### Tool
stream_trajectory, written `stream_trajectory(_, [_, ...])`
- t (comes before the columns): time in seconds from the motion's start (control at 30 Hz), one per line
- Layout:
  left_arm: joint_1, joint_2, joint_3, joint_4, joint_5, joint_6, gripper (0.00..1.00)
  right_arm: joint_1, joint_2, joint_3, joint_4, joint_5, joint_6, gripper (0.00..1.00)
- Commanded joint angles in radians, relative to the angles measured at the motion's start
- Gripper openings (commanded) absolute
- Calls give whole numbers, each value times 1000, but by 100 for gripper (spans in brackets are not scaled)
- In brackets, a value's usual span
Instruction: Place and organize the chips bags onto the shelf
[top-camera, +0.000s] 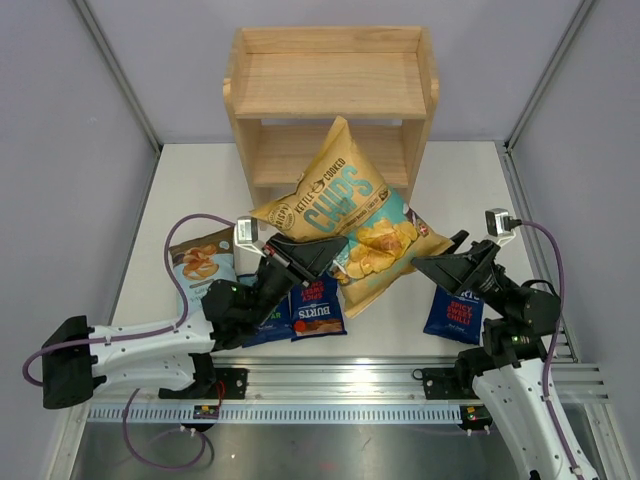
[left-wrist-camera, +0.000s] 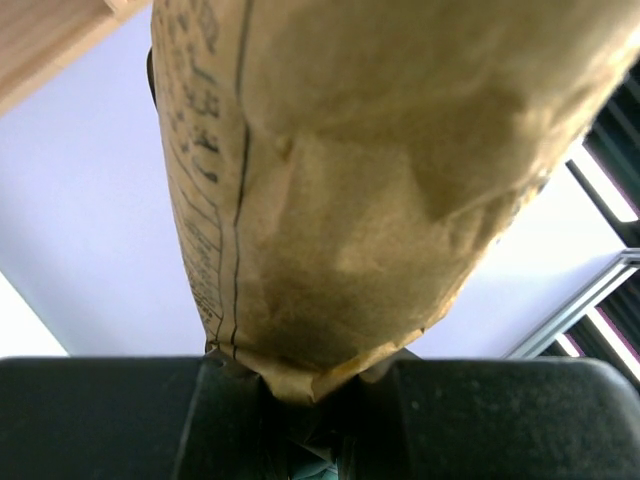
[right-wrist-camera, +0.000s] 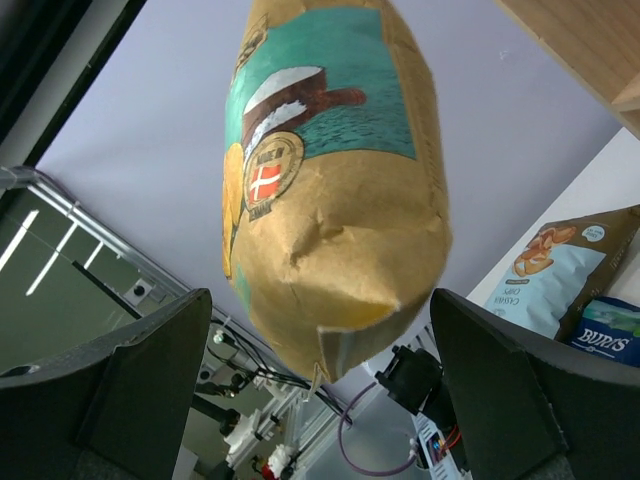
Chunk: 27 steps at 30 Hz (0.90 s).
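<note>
White table (top-camera: 180, 180) boxed in by grey walls, two arms at near edge. Large yellow-and-teal chips bag (top-camera: 345, 215) raised off it at a tilt, just in front of wooden shelf (top-camera: 330, 85), upper corner overlapping lower tier as seen from above. Pinched at middle of long side edge by left gripper (top-camera: 312, 248), jaws nearly closed on the paper. One end hanging between fingers of right gripper (top-camera: 438, 250), spread wide, holding nothing; contact with bag not evident. Probably light, air-puffed, soft and crinkly, with breakable contents: best taken by flat sealed seams, not squeezed across the belly; likely to sag and swing from a single end. Pale blue cassava bag (top-camera: 200, 262) flat on table at left, three dark blue BURTS bags (top-camera: 318, 310) flat near the arms, none on shelf. Left wrist view: brown paper side with small print, side edge in jaws, small white corner of the table at lower left. Right wrist view: teal printed face, round badge, clear gaps beside both fingers, hidden from overhead.
</note>
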Motion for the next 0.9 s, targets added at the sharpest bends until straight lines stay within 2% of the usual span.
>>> stream_trajectory(0.0, [0,34,72,174,39,-72,11,5,0,72,-28,-57,-70,97])
stream_trajectory(0.13, [6,71,119,90,101,-121,10,5,7,86,-39,-99,-70,92])
stream_trajectory(0.2, [7,77,130,79,119,-124,10,5,12,100,-70,-111,-91,85])
stream_trajectory(0.27, [15,76,147,28,150,-126,10,5,7,94,-111,-102,-114,82])
stream_trajectory(0.37, [27,66,187,-114,205,-123,10,5,-11,79,-172,-50,-133,76])
stream_trajectory(0.5, [78,34,158,-226,247,-156,13,5,3,36,-116,-56,-84,54])
stream_trajectory(0.53, [96,27,147,-245,274,-188,13,4,4,25,-69,-56,-72,45])
stream_trajectory(0.63, [180,-7,106,-288,340,-242,25,5,9,16,-45,-68,-67,34])
stream_trajectory(0.67, [216,-16,99,-303,351,-245,39,5,10,19,-47,-73,-79,28])
stream_trajectory(0.7, [231,-41,93,-346,359,-241,47,5,10,19,-50,-74,-84,27])
stream_trajectory(0.8, [276,-111,86,-471,353,-193,81,5,15,17,-60,-76,-94,24])
stream_trajectory(0.87, [293,-163,78,-550,314,-158,89,7,17,5,-67,-67,-95,23])
